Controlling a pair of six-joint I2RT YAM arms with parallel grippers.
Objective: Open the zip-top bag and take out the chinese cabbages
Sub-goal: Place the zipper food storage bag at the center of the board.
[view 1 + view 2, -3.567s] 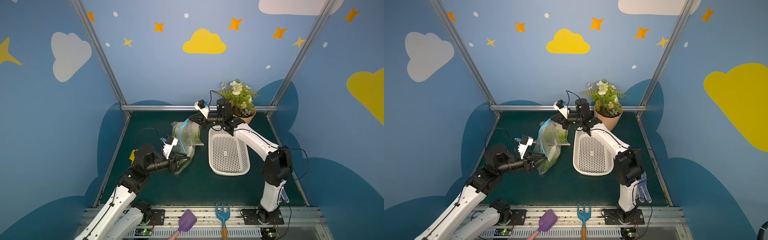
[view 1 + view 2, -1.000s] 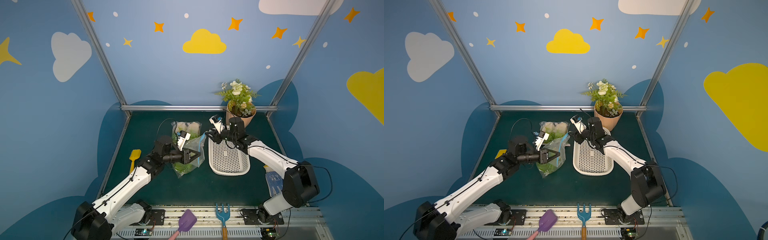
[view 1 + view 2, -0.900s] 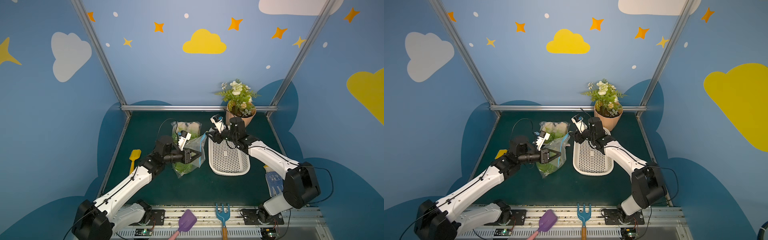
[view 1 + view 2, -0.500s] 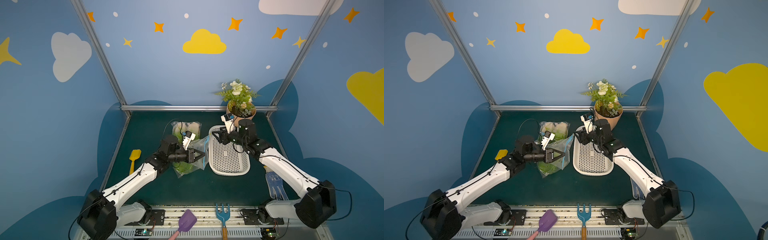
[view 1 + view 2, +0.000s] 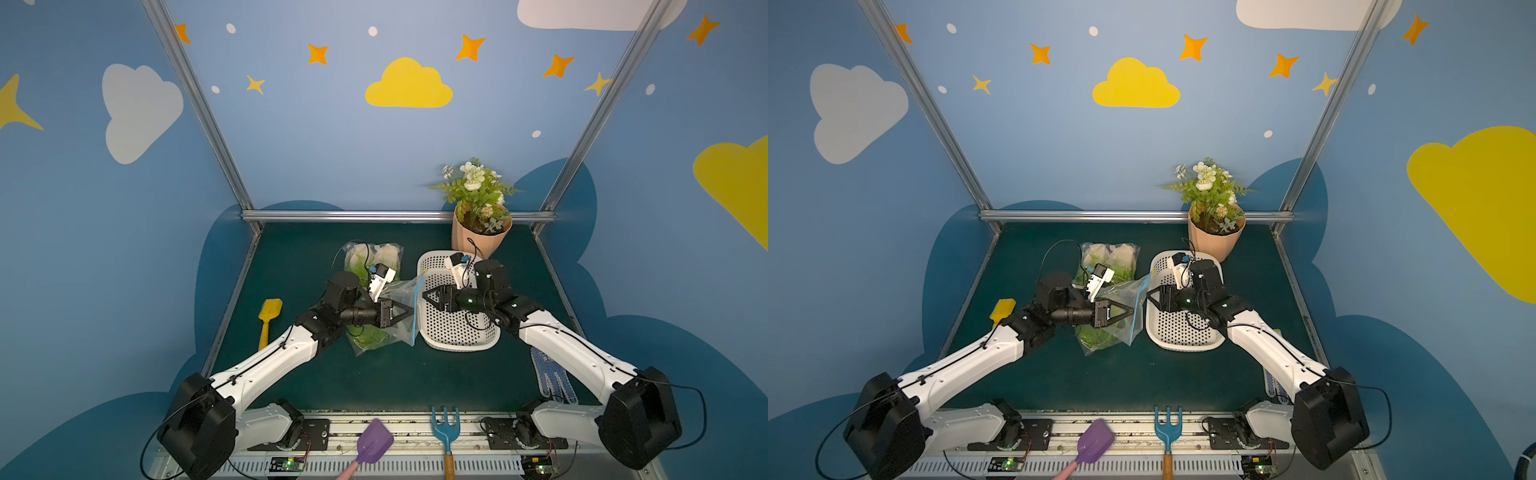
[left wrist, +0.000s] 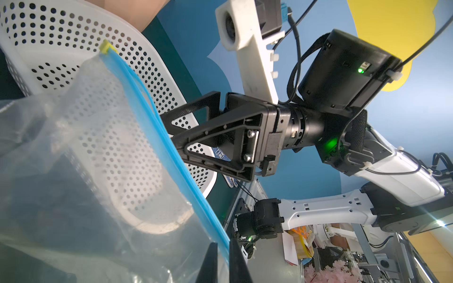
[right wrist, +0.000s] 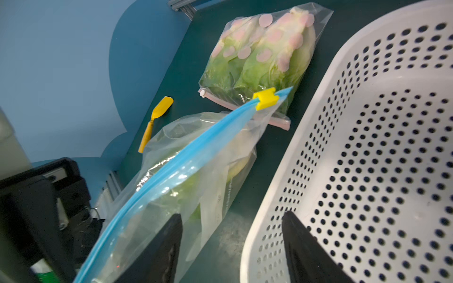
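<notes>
Centre frame: left gripper (image 5: 412, 310) pinches zip-top bag (image 5: 397, 291) rim, right gripper (image 5: 427, 298) gapes empty, chinese cabbages (image 5: 368, 336) not yet out

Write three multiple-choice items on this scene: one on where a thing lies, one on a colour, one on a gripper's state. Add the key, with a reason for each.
1. Where does the pink-dotted zip bag lie?
A) on a shelf
B) on the table, behind the blue-zip bag
C) inside a box

2. What colour is the slider on the blue-zip bag?
A) red
B) yellow
C) black

3. How is the right gripper?
A) shut on the slider
B) shut, empty
C) open, gripping nothing

Key:
1 B: both top views show it flat on the table, nearer the back wall than the blue-zip bag.
2 B: the right wrist view shows a yellow clip on the blue strip.
3 C: its fingers stand wide apart with nothing clamped between them.
</notes>
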